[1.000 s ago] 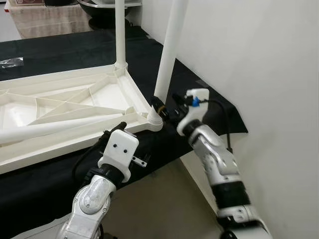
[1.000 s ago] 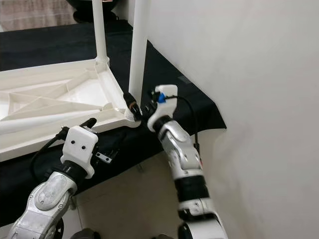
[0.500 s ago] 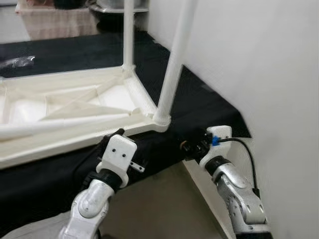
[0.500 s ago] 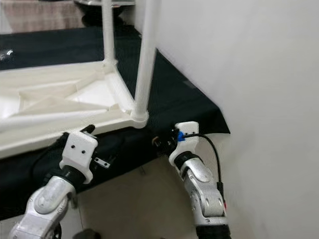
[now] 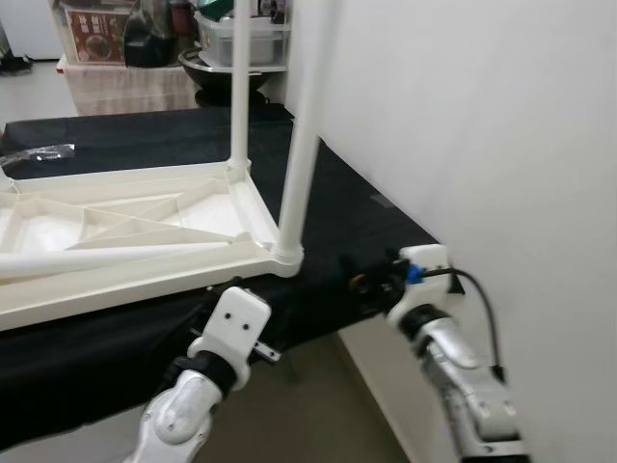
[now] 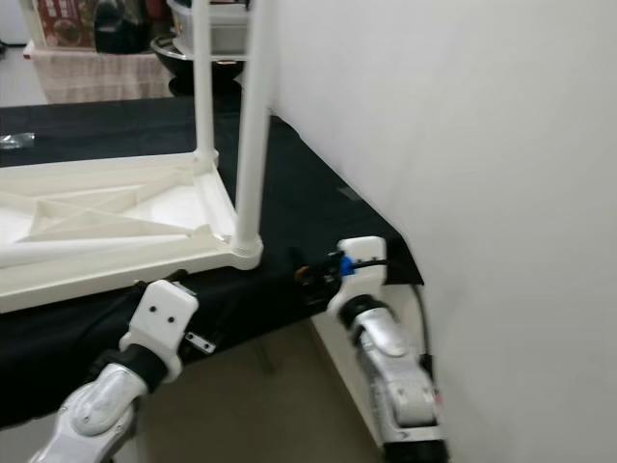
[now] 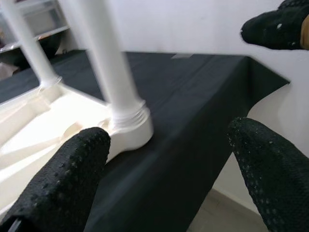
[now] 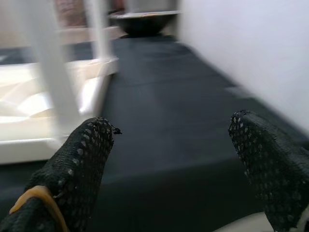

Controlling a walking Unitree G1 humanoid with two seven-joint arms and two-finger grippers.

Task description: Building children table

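A white children's tabletop (image 5: 145,217) lies upside down on a table covered in black cloth (image 5: 337,207). Two white legs stand upright in its right corners, the far leg (image 5: 239,87) and the near leg (image 5: 304,135). The near leg's base (image 7: 126,118) sits in its corner socket. A third leg (image 5: 96,258) lies loose across the tabletop. My left gripper (image 7: 166,140) hangs open and empty below the table's front edge, facing that corner. My right gripper (image 5: 368,285) is open and empty at the cloth's front right edge, apart from the near leg.
A white wall (image 5: 482,145) runs close along the right of the table. A dark bowl (image 5: 227,77) and boxes stand on shelves behind. A clear plastic bag (image 5: 39,151) lies on the cloth at far left. Bare floor (image 5: 308,415) lies below the arms.
My right gripper has let go of the near leg's base and dropped down and right to the cloth's edge. The left arm has sunk a little. The camera has shifted.
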